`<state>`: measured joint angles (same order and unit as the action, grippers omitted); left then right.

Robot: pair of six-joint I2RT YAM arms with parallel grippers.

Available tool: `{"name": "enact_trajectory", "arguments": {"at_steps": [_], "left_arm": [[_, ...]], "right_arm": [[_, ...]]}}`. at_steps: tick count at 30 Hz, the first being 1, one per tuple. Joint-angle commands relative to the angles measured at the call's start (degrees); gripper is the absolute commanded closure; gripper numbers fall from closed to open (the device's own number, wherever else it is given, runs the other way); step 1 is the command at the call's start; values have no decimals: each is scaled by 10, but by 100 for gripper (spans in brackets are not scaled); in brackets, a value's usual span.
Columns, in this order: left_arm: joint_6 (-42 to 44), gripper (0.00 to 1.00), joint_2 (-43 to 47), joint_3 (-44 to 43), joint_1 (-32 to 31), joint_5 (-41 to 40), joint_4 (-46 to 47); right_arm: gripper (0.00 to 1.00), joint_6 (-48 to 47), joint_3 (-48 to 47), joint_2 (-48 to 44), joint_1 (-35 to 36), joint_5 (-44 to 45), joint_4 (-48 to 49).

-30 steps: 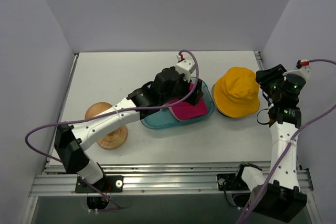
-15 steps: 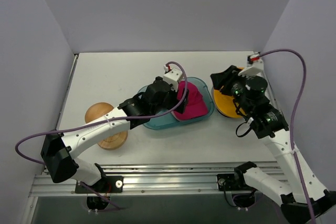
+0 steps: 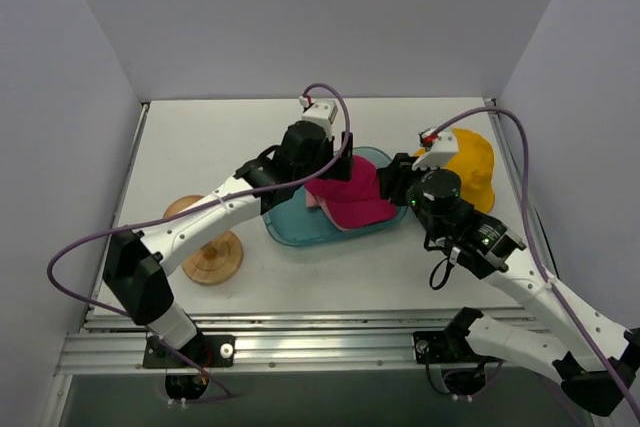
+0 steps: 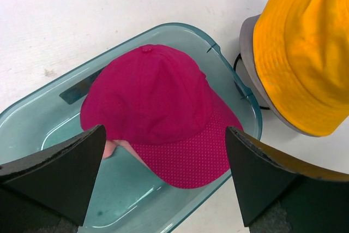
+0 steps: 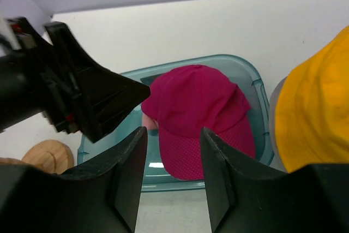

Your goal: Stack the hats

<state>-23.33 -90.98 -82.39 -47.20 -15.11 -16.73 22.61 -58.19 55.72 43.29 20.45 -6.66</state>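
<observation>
The magenta hat (image 3: 350,199) lies in the teal tray (image 3: 290,227), brim toward the front. A bit of the pale pink hat (image 4: 112,147) pokes out from under its left edge; it also shows in the right wrist view (image 5: 148,123). The yellow-orange hat (image 3: 472,162) sits on the grey hat (image 4: 250,39) just right of the tray. My left gripper (image 3: 322,169) hangs open and empty above the magenta hat (image 4: 155,105). My right gripper (image 3: 396,185) is open and empty, high above the tray's right end, facing the magenta hat (image 5: 196,107).
The wooden stand (image 3: 205,242) stands left of the tray, under the left forearm. White walls close the table at the left, back and right. The two grippers are close together over the tray (image 5: 242,69).
My right arm swung left from beside the yellow-orange hat to the tray's right end. My left gripper drew back and left off the magenta hat, which now shows more fully.
</observation>
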Motion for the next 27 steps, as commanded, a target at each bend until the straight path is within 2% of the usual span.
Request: {"name": "enact_trajectory", "arguments": {"at_steps": [1, 7, 15, 27], "left_arm": [[-34, 5, -39, -57, -5, 3, -8], [-39, 10, -127, -129, -29, -30, -35], [-58, 16, -234, -198, -38, -35, -54], [-55, 23, -282, -205, -35, -32, -39]], "right_arm": [[61, -16, 31, -96, 2, 50, 62], [61, -17, 77, -179, 3, 65, 97], [60, -13, 94, -194, 3, 63, 107], [60, -13, 95, -196, 3, 63, 104]]}}
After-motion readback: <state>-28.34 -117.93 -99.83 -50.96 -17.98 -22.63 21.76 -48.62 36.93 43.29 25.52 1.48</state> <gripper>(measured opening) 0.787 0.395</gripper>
